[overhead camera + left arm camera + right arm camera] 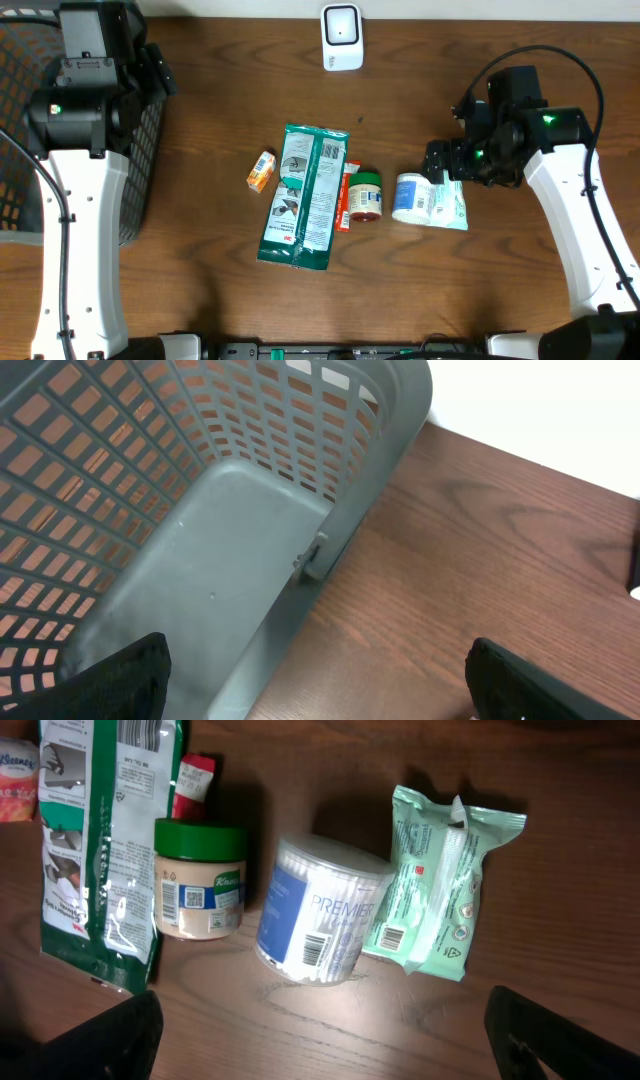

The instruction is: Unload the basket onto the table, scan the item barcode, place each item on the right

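Overhead: white barcode scanner (341,38) stands at the far table edge, centre. Row of items mid-table, well apart from it: small orange packet (261,171), big green bag (303,196), red stick pack (345,196), green-lid jar (366,195), cotton-swab tub (411,197) on its side, mint wipes pack (453,203). Right gripper (440,163) hangs over the tub/wipes end. Left arm (80,110) sits over the dark mesh basket (20,150) at the left edge.

Left wrist: left gripper (315,660) has its jaws wide apart and grips nothing. Under it is the basket's rim corner and wood table (480,540). Only the grey floor and mesh walls show inside the basket.

Right wrist: right gripper (322,1010) also has its jaws wide apart, with bare table between the fingers. All items lie loose on the table. The tub reads "PREMIER", barcode facing up. The wipes pack touches the tub's right side, with a barcode at its lower left. The jar has a barcode on its label; the logo looks like "Knorr", not certain. The green bag has a barcode at its top edge. The orange packet's writing looks like "Kleenex", cropped.
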### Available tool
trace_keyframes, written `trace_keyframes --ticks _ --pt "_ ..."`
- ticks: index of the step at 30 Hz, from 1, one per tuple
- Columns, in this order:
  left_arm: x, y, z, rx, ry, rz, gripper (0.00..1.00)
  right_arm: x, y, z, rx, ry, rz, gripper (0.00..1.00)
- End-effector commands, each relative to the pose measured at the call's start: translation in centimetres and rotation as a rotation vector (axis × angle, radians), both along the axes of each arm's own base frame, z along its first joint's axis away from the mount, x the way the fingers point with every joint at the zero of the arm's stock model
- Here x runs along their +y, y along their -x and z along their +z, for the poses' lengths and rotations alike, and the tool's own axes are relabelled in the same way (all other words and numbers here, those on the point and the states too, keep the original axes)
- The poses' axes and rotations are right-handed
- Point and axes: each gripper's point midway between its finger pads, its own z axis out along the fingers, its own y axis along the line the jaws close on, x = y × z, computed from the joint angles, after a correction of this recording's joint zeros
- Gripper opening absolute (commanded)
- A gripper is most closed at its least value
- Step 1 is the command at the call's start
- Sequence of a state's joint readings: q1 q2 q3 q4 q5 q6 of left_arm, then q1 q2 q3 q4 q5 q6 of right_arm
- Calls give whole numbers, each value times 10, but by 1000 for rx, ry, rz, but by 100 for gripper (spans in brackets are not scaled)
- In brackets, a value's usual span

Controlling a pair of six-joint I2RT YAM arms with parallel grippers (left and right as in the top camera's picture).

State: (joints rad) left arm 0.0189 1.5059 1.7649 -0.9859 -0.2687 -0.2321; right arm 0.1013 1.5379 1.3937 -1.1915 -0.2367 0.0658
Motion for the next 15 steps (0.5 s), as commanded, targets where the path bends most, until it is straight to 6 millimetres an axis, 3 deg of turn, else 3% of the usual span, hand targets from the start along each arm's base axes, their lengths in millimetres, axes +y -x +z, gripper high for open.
trace_keyframes --ticks 1,15 --pt "4 0 3 -6 -11 17 90 5 -3 6 -15 -24 1 99" --pt "4 0 3 -6 -11 17 90 2 -10 8 -39 -20 -16 99"
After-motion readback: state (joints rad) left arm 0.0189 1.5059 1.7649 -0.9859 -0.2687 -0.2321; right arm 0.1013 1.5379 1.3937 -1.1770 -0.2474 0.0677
